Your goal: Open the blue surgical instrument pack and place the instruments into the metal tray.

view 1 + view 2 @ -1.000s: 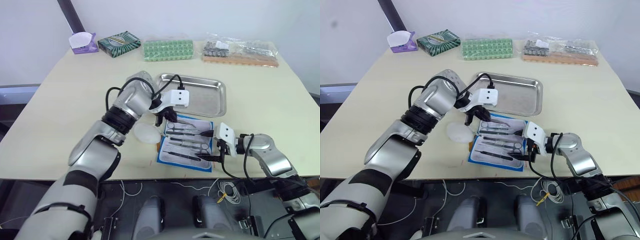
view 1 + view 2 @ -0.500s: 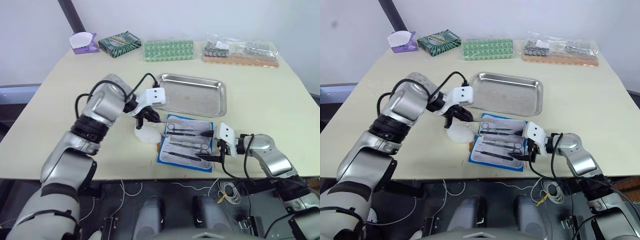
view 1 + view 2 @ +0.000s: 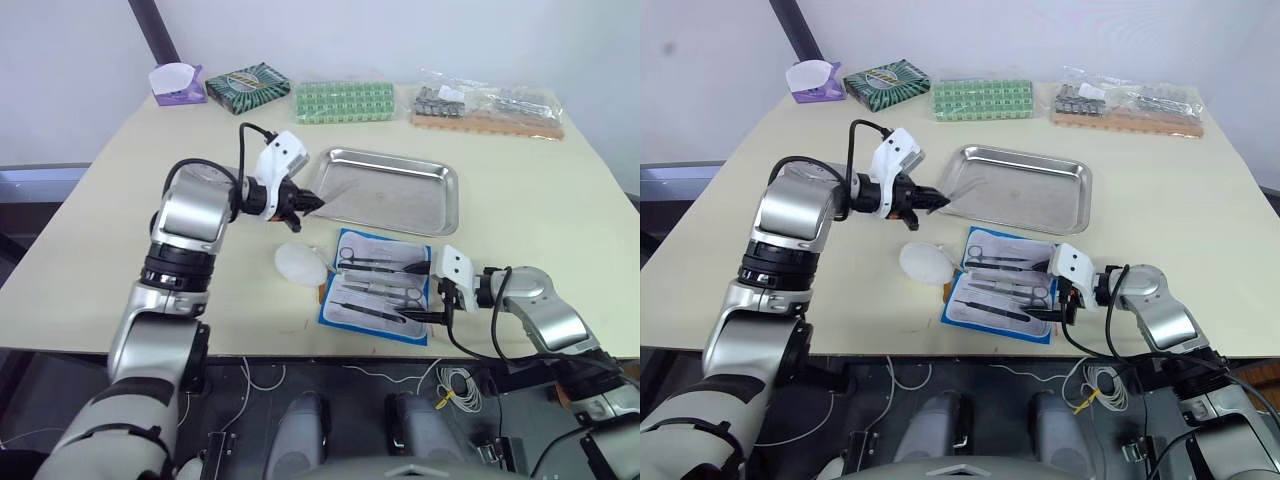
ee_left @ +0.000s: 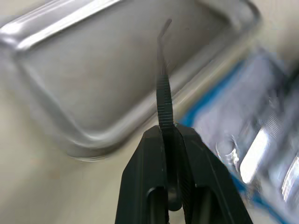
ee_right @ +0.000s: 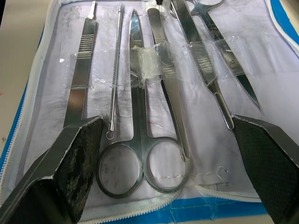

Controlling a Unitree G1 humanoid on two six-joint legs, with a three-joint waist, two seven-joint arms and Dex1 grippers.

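One blue surgical instrument pack (image 3: 378, 287) lies open on the table. In the right wrist view, six instruments (image 5: 140, 112) are counted in its lining. One further slender instrument (image 4: 163, 84) is clamped in the left gripper (image 4: 169, 135). One metal tray (image 3: 385, 190) is present. Two grippers are counted; the right gripper (image 3: 425, 292) has its fingers spread apart.

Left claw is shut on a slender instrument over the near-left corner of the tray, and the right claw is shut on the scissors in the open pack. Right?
Not quite. The right claw is open, its fingers spread either side of the scissors in the open pack, as the right wrist view shows. The left claw is indeed shut on a slender instrument over the tray's near-left corner.
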